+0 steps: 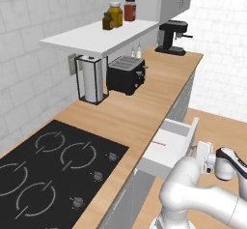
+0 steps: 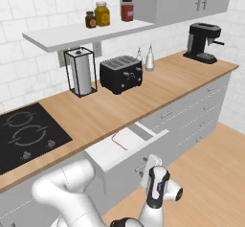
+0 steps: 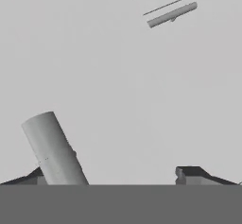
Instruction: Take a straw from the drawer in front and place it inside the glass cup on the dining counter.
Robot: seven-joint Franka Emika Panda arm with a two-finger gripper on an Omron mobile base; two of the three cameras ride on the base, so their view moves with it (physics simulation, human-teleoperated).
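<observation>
On the narrow wooden counter point(image 1: 144, 102) along the tiled wall I see a black toaster point(image 2: 121, 73), a wire-framed paper towel holder point(image 1: 91, 79), a black coffee machine point(image 2: 205, 42) and a black hob point(image 1: 53, 167); jars sit on the white shelf point(image 1: 103, 37) above. The shallow grey-white drawer point(image 2: 125, 147) stands pulled out, and the thin red-pink straw point(image 2: 119, 142) lies on its white floor. My two-finger gripper point(image 3: 113, 178) sits at the drawer front, fingers spread wide, with the slim silver bar handle point(image 3: 54, 150) just beside one fingertip, not pinched.
</observation>
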